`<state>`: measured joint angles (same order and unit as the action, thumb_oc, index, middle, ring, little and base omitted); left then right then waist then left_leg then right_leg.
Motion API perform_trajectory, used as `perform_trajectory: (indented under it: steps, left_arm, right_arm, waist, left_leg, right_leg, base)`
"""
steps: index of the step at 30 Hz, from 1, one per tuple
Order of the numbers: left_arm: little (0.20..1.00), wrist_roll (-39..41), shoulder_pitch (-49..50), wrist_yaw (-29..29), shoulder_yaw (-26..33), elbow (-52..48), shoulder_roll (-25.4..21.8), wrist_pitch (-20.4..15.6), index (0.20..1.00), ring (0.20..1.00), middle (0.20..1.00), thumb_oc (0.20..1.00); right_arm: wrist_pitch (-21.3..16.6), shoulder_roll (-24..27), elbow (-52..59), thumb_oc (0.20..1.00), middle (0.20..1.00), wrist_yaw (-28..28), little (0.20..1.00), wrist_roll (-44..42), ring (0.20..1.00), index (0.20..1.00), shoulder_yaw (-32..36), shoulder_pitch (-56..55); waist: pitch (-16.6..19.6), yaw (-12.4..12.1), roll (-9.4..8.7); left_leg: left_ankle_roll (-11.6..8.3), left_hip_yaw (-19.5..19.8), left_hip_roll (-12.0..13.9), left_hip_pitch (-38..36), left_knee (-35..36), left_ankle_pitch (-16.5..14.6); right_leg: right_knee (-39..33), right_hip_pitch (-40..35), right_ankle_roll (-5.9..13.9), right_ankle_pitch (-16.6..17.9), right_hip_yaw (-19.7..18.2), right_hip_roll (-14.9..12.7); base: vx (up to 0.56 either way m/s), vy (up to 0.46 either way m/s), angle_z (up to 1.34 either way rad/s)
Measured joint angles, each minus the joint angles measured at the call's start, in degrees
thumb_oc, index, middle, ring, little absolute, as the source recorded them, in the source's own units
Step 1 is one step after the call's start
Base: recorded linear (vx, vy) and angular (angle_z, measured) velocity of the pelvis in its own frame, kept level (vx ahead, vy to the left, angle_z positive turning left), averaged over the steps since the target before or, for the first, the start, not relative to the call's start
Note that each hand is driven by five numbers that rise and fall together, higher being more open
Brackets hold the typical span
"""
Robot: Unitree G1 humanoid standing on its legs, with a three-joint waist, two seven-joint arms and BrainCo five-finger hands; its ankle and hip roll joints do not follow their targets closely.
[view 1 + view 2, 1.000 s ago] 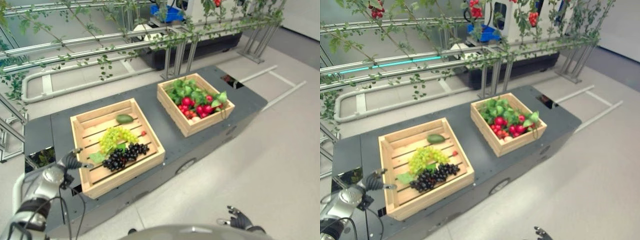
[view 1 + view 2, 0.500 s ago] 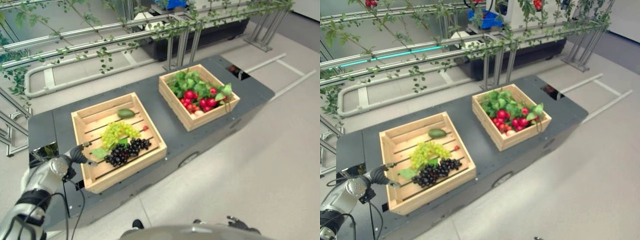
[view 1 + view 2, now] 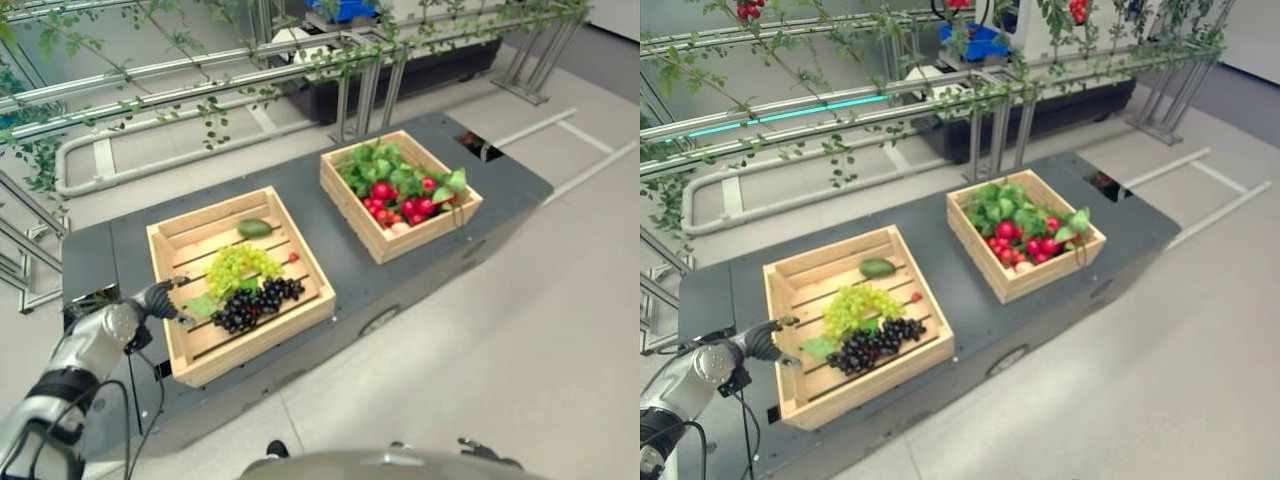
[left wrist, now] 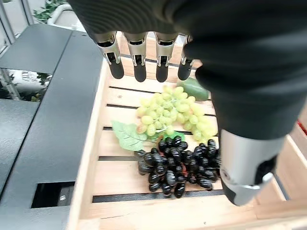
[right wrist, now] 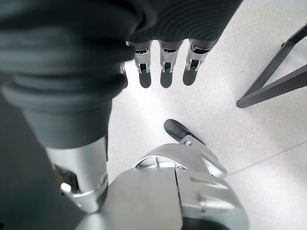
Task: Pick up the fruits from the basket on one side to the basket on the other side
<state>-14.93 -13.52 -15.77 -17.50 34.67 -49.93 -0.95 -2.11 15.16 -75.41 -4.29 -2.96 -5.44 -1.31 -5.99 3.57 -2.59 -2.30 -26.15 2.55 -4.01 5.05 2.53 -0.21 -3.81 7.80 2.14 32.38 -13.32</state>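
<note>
While the left hand (image 3: 160, 299) hovers at the outer rim of the near wooden crate (image 3: 262, 343), its fingers (image 4: 139, 64) are straight and spread, holding nothing. Inside that crate lie green grapes (image 3: 238, 266), black grapes (image 3: 252, 304), a green fruit (image 3: 254, 228) (possibly an avocado) and a small red berry (image 3: 292, 257). Well apart on the dark platform (image 3: 310, 218), the far crate (image 3: 400, 240) holds red fruits (image 3: 408, 206) among leaves. Right hand (image 5: 163, 67): fingers relaxed, empty, above the floor.
</note>
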Motion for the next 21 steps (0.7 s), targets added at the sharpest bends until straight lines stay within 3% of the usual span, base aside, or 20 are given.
perform_trajectory:
  steps: [10, 16, 21]
  left_arm:
    - [1.000, 0.5, -5.7, 1.3, -3.8, -0.1, 2.8, 0.1, 1.000, 1.000, 1.000, 1.000]
    - [1.000, 2.3, -13.6, 4.5, -6.3, 0.1, 5.0, 0.1, 1.000, 1.000, 1.000, 1.000]
    - [1.000, 2.7, -16.2, 6.2, -8.4, 1.1, 6.1, 0.2, 1.000, 1.000, 1.000, 1.000]
  right_arm:
    - [0.0, 4.0, 0.1, 1.000, 1.000, 0.9, 1.000, -1.2, 1.000, 1.000, 0.4, 0.5]
    - [-0.2, 4.2, 1.2, 1.000, 1.000, 1.3, 1.000, -3.1, 1.000, 1.000, 0.4, 5.8]
    - [-0.5, 4.9, 2.7, 1.000, 1.000, 2.4, 1.000, -4.3, 1.000, 1.000, 0.4, 9.3]
  waist:
    - [-1.7, 0.3, 2.61]
    - [-7.6, 0.4, 2.83]
    - [-12.5, 2.1, 3.26]
  left_leg:
    - [0.79, 0.0, -0.3, 4.8, -0.4, 0.6]
    - [1.18, 0.1, 0.0, 9.3, -3.3, 0.4]
    - [1.97, -0.2, 0.3, 12.9, -5.2, 0.4]
  right_leg:
    - [1.4, 5.0, -0.14, 0.2, -0.2, -0.7]
    - [5.3, 10.2, -0.94, -0.2, -0.3, -2.1]
    - [8.3, 14.6, -1.70, -0.5, -0.9, -3.1]
  base:
    - [-0.04, -0.006, 0.00]
    - [-0.11, -0.020, -0.03]
    - [-0.07, -0.028, -0.06]
